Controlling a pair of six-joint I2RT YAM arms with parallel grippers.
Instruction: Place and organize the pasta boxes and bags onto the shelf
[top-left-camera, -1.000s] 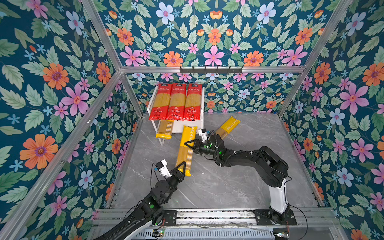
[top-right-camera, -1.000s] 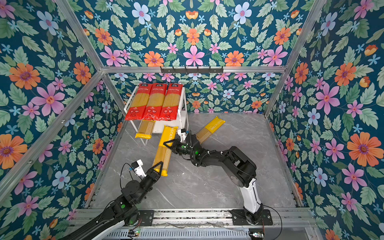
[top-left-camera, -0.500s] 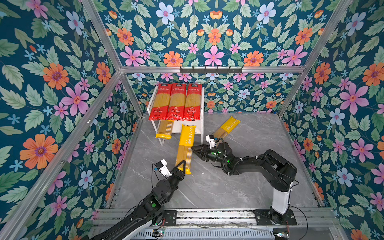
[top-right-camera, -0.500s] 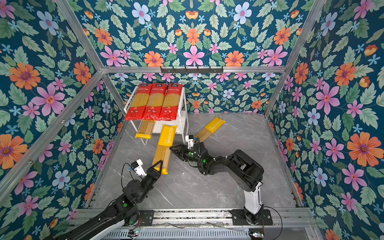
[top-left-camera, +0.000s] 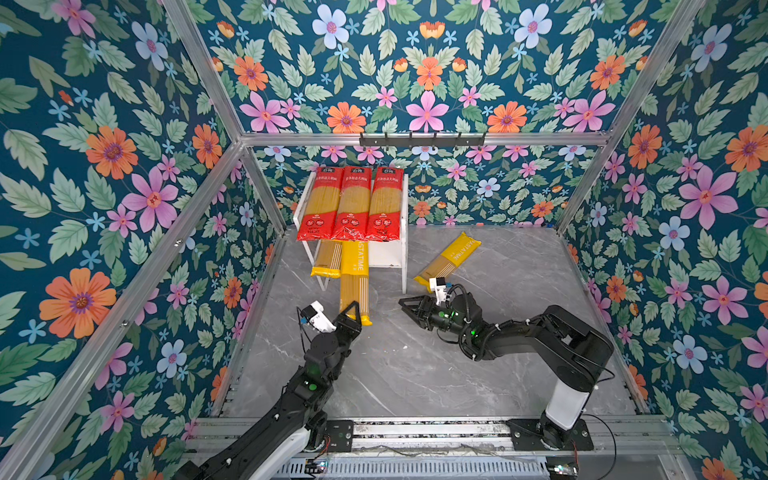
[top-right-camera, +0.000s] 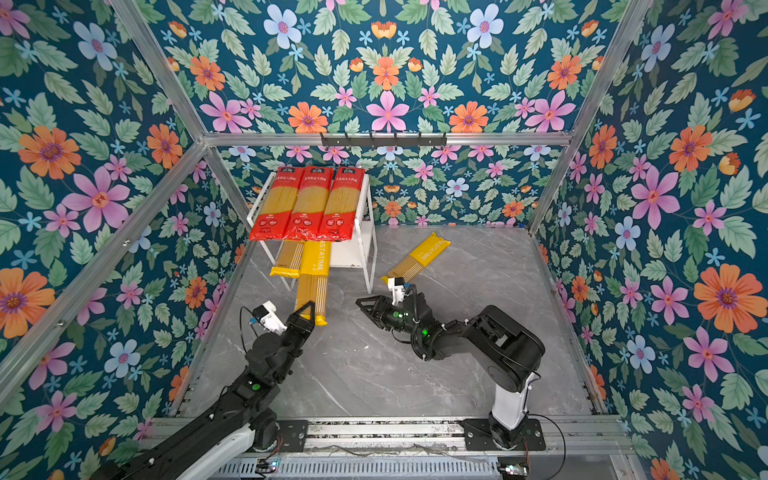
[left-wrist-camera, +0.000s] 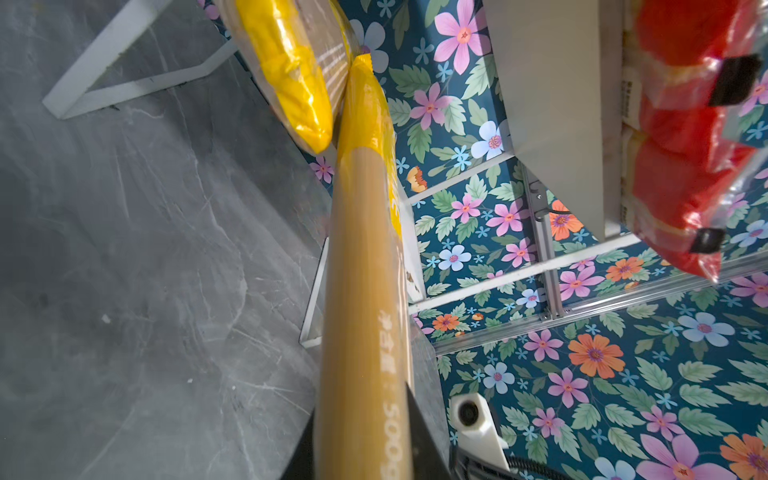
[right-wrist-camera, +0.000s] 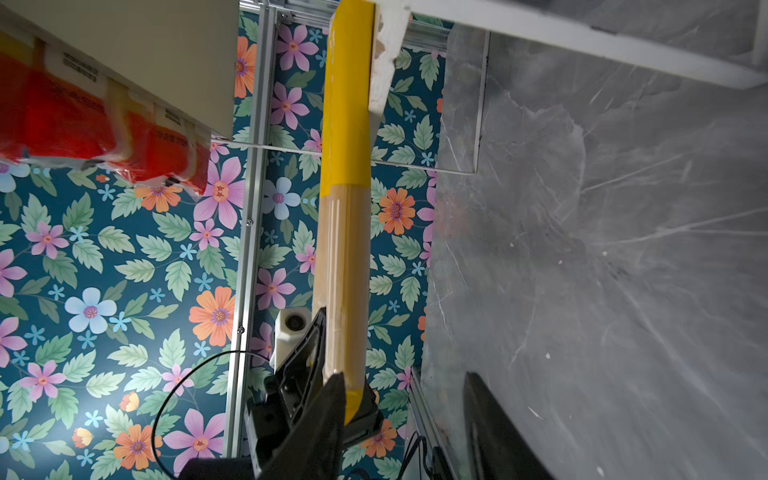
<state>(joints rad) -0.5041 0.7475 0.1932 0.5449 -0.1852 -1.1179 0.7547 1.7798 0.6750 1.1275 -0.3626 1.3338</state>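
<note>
Three red-ended pasta packs (top-left-camera: 353, 203) lie side by side on the white shelf's (top-left-camera: 390, 253) top board. One yellow pack (top-left-camera: 326, 262) rests on the lower board at the left. Beside it a second yellow pack (top-left-camera: 353, 286) has its far end on that board, and my left gripper (top-left-camera: 351, 313) is shut on its near end, as the left wrist view shows (left-wrist-camera: 365, 291). My right gripper (top-left-camera: 409, 305) stands open and empty to the right of that pack, not touching it. A third yellow pack (top-left-camera: 449, 259) lies slanted on the grey floor behind the right gripper.
Floral walls and aluminium frame bars close in the grey marble floor (top-left-camera: 415, 374). The shelf stands against the back wall at the left, its thin white legs (top-left-camera: 405, 274) near the held pack. A black hook rail (top-left-camera: 422, 139) hangs on the back bar.
My right gripper has let go of the second yellow pack, opened and drawn back to the right. The pack has swung straighter, its far end now under the top board. The left grip holds.
</note>
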